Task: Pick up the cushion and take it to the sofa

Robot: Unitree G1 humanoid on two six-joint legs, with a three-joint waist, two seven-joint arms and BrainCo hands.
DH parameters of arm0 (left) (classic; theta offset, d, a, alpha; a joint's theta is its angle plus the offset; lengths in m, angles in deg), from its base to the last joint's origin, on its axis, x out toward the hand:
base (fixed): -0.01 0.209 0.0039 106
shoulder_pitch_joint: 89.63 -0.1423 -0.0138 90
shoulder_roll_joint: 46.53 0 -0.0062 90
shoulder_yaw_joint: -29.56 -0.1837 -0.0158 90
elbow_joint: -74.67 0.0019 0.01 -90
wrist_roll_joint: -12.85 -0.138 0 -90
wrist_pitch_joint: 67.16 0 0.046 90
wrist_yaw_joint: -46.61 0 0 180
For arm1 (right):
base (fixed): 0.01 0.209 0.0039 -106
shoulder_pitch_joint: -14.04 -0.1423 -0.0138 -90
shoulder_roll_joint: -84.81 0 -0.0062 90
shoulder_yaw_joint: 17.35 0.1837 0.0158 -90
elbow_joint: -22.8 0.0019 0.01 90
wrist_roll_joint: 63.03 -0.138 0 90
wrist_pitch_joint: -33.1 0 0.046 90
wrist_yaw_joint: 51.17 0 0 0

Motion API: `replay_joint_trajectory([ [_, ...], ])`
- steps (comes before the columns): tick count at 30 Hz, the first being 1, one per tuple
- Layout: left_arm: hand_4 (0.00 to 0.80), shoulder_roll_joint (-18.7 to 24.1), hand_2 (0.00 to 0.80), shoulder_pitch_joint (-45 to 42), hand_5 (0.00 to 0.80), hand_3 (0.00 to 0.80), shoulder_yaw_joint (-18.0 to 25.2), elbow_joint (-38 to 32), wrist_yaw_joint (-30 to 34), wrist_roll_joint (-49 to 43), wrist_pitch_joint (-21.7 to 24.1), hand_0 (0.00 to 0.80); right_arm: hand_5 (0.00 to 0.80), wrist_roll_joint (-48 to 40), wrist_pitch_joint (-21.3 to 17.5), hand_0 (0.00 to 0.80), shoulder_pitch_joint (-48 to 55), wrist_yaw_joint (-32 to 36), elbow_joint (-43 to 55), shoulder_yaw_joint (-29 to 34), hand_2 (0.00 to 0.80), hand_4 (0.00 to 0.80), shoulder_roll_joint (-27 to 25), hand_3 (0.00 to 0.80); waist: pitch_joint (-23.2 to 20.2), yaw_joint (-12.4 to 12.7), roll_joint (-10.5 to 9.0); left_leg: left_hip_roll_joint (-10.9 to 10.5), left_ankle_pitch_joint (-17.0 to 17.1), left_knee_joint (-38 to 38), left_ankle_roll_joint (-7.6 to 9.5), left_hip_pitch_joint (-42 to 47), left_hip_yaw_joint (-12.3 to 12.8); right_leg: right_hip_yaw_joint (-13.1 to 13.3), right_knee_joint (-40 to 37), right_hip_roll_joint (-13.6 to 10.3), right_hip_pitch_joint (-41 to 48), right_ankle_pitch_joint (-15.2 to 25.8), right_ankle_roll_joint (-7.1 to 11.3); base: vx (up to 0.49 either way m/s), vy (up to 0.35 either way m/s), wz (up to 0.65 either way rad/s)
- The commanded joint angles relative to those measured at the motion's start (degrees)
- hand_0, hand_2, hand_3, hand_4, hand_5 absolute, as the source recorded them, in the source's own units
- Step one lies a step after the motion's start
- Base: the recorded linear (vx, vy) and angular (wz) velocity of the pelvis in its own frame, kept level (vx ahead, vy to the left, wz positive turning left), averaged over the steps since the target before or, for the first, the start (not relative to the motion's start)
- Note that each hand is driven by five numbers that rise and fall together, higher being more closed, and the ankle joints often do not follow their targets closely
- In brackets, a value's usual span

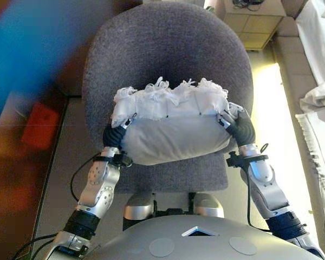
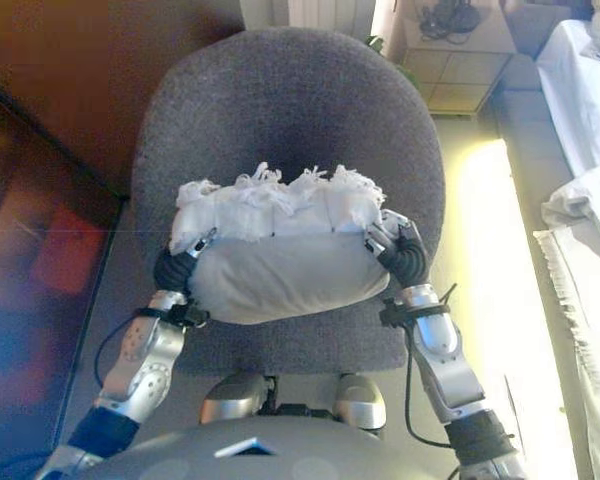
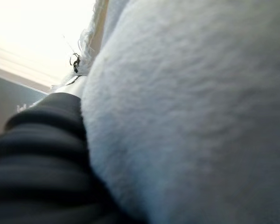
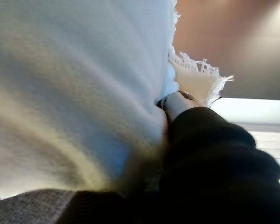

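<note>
- Cushion: held over chair, left hand at 9 o'clock, right hand at 3 o'clock, both pressing.
- Fingers: closed on the cushion's sides.
- Step: carrying to the chair seat. Next: letting go.

The white, fringed fabric cushion spans the space between the left hand and the right hand, over the middle of the round grey upholstered chair seat. Bare seat lies open beyond the cushion's fringe. A dark wooden wall stands close on the left; a sunlit floor strip runs free on the right, bounded by white draped cloth.
</note>
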Motion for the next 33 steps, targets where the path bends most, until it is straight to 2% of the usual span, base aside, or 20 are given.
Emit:
replay_joint_trajectory([
  [1,0.800,-0.7,0.800,3.2,0.800,0.800,3.0,-9.4,2.8,-1.2,3.9,0.800,0.800,-0.6,-5.3,0.800,-3.2,1.6,5.6,-1.7,0.800,0.800,0.8,0.800,-1.2,-0.2,-0.98,1.8,-4.4,3.1,-0.26,-2.2,0.3,-3.3,2.1,-1.4,-1.0,2.5,2.13,0.077,-0.047,-0.38],
  [5,0.800,-0.9,0.800,5.4,0.800,0.800,1.0,-8.8,-0.2,-2.4,4.7,0.800,0.800,1.3,-5.2,0.800,-6.1,-0.6,3.8,-3.2,0.800,0.800,0.5,0.800,-0.4,-0.1,-1.05,0.6,-4.7,3.2,0.12,-3.6,-0.7,-1.8,-3.2,-0.5,-1.2,3.3,0.97,0.038,-0.056,-0.17],
  [9,0.800,-1.6,0.800,8.8,0.800,0.800,-1.7,-7.9,-2.3,-4.4,6.6,0.800,0.800,2.8,-5.6,0.800,-11.3,-4.2,1.5,-5.3,0.800,0.800,-0.2,0.800,0.9,1.1,-1.26,0.2,-4.7,4.2,-0.18,-6.8,-1.1,-1.7,-6.3,-0.4,-2.3,4.8,0.64,-0.061,-0.069,0.02],
  [13,0.800,-2.1,0.800,16.3,0.800,0.800,-4.0,-5.0,-4.8,-6.6,8.4,0.800,0.800,4.0,-7.4,0.800,-18.3,-7.5,-2.5,-6.6,0.800,0.800,0.0,0.800,4.5,1.4,-0.95,0.2,-3.5,3.2,-0.38,-10.7,-1.2,-1.4,-8.1,-0.2,-5.2,5.8,0.47,-0.208,-0.033,0.04],
  [15,0.800,-2.7,0.800,19.4,0.800,0.800,-4.6,-2.4,-6.6,-6.7,8.6,0.800,0.800,3.8,-6.7,0.800,-21.2,-7.8,-4.1,-7.1,0.800,0.800,0.1,0.800,6.0,1.1,-0.78,0.1,-2.9,3.2,-0.55,-12.3,-1.4,-1.1,-8.4,-0.2,-6.6,6.2,0.35,-0.142,0.010,0.00],
  [17,0.800,-3.5,0.800,22.3,0.800,0.800,-5.0,1.1,-8.4,-7.3,9.7,0.800,0.800,3.1,-5.8,0.800,-23.7,-8.0,-6.3,-7.8,0.800,0.800,0.3,0.800,7.2,0.8,-0.56,0.1,-2.4,3.0,-0.74,-13.5,-1.6,-0.8,-8.7,-0.1,-7.7,6.5,0.22,-0.089,0.022,0.00],
  [19,0.800,-4.6,0.800,25.4,0.800,0.800,-5.4,4.6,-10.0,-8.4,10.8,0.800,0.800,6.1,-6.0,0.800,-26.8,-8.8,-10.3,-8.5,0.800,0.800,0.5,0.800,8.3,0.5,-0.50,0.0,-2.3,2.8,-0.95,-14.4,-1.9,-0.7,-9.3,-0.2,-8.6,6.9,0.15,-0.073,0.009,-0.01],
  [25,0.800,-8.5,0.800,33.8,0.800,0.800,-5.5,14.3,-14.1,-11.7,10.3,0.800,0.800,5.3,-5.9,0.800,-38.5,-11.0,-22.8,-9.7,0.800,0.800,3.7,0.800,10.7,1.2,-1.37,0.3,-2.2,2.4,-1.64,-16.2,-2.2,-1.1,-10.3,-0.2,-10.7,7.6,0.16,-0.041,-0.028,0.00],
  [27,0.800,-9.9,0.800,37.2,0.800,0.800,-5.6,18.8,-16.9,-11.8,10.6,0.800,0.800,5.0,-3.2,0.800,-43.2,-12.3,-26.3,-10.8,0.800,0.800,4.7,0.800,11.4,1.1,-1.66,0.3,-2.0,2.2,-1.88,-16.7,-2.3,-1.1,-10.3,-0.2,-11.4,7.9,0.31,-0.047,-0.013,0.05],
  [29,0.800,-10.5,0.800,42.0,0.800,0.800,-4.9,23.9,-16.8,-11.0,9.0,0.800,0.800,3.3,-1.5,0.800,-48.7,-13.1,-31.1,-11.4,0.800,0.800,4.2,0.800,12.6,1.2,-1.90,0.4,-1.9,3.0,-2.16,-18.2,-2.1,-1.5,-9.8,-0.4,-12.8,8.0,0.30,-0.114,-0.011,0.05],
  [33,0.800,-11.9,0.800,51.8,0.800,0.800,-5.1,35.3,-18.9,-10.6,7.9,0.800,0.800,-1.2,0.2,0.800,-58.0,-14.8,-41.7,-12.1,0.800,0.800,3.7,0.800,14.4,0.7,-1.77,0.6,-1.1,3.8,-2.88,-20.6,-1.8,-1.8,-8.2,-0.5,-15.9,8.7,0.52,-0.084,0.035,0.09],
])
